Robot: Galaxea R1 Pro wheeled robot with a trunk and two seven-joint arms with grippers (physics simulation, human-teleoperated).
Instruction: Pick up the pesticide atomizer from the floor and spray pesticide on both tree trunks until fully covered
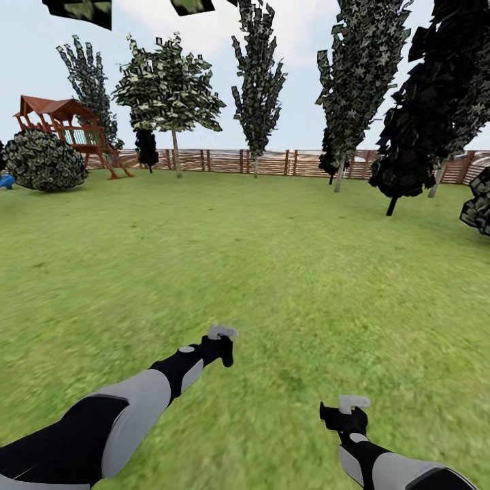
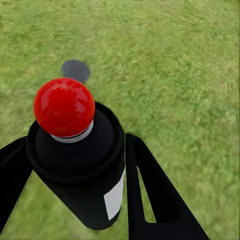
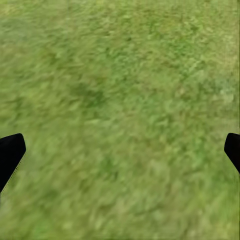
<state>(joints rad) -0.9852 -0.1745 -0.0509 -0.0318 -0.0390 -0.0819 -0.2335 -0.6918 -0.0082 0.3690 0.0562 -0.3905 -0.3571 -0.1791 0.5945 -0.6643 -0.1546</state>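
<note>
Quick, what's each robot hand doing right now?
Left hand: closed around the black pesticide bottle with the red ball top.
Right hand: open, holding nothing, above the green grass.

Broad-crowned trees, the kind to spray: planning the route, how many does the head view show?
1: a pale-trunked tree stands far off by the fence, right of the playhouse. Another may be out of frame.

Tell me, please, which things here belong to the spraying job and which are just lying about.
Job: atomizer, gripped by the left gripper; broad-crowned tree with its pale trunk.
Just about: playset; bush; conifers; fence.
</note>
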